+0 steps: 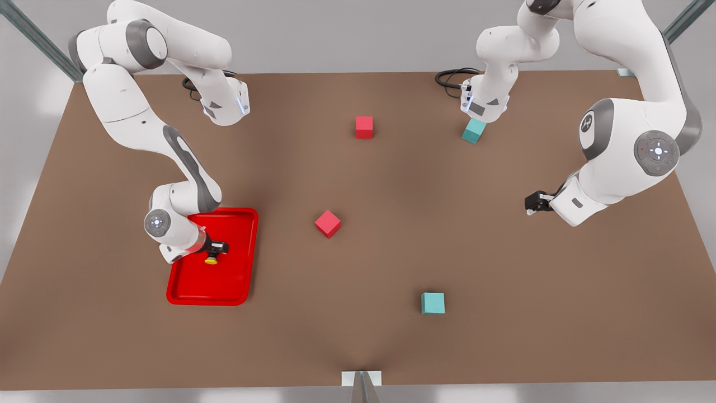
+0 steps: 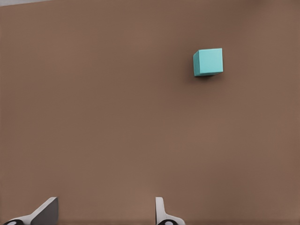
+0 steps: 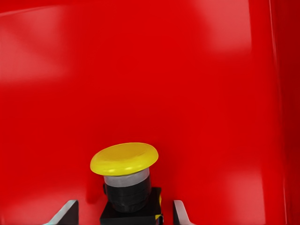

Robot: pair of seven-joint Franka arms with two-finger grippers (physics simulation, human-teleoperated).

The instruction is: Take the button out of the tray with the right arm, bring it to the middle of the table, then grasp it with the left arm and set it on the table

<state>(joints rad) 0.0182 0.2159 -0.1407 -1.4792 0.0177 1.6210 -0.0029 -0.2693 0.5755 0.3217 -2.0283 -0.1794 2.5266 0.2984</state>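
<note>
— Since the button [image 1: 211,259] was so tiny, how did you think it would handle?

— Light and stiff, I judged. It sat in the red tray [image 1: 243,280], with a round yellow cap on a squat grey-and-black body. The cap looked smooth and domed, likely slippery, so I would have gripped the boxy black base, where the sides were flat.

— Where was the right gripper [image 1: 217,250]?

— Low over the tray, right at the button. From its wrist camera the fingertips [image 3: 65,213] stood apart on either side of the base, not yet clamped on it.

— And the left gripper [image 1: 530,205]?

— Waiting above bare table [image 1: 503,336] on the front view's right, well apart from the tray, its fingers [image 2: 161,211] spread with nothing between them. A teal cube [image 2: 208,62] lay ahead of it.

— Any risk?

— Probably the button tipping or popping out if squeezed on the cap's edge instead of the base.
</note>
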